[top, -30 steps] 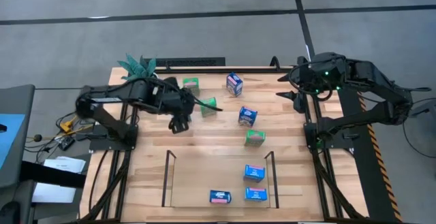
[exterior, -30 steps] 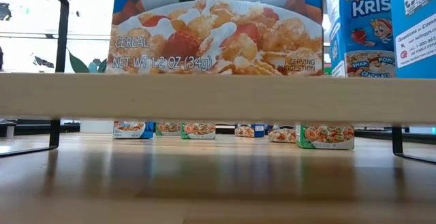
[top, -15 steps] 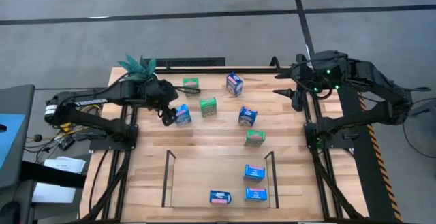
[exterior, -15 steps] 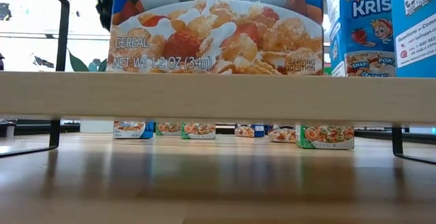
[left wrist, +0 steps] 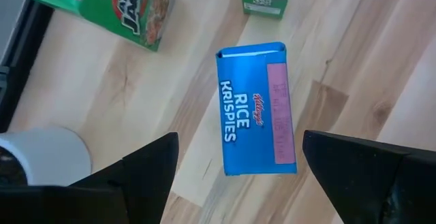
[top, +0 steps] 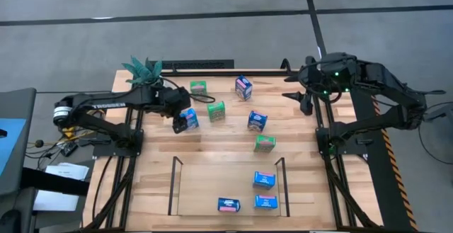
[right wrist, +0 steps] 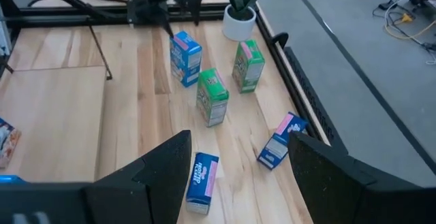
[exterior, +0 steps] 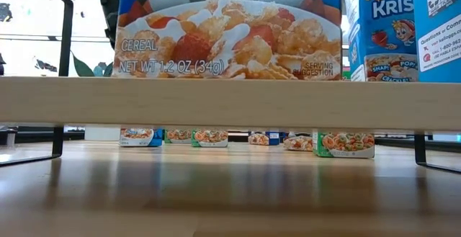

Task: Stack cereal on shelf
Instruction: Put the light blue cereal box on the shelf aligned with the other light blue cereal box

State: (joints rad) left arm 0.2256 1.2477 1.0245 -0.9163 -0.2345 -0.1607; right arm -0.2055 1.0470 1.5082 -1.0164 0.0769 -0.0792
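The left end effector (top: 180,123) has swung back over a blue box (left wrist: 257,108) standing near the plant (top: 144,70), fingers spread wide above it, poised to grasp. The shelf (top: 175,183) holds three boxes.

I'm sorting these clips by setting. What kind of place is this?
Probably a robotics lab or test bay, not a shop: a wooden table in a black frame on bare grey floor, two mounted arms, and loose cables. The cereal boxes and small shelf look staged.
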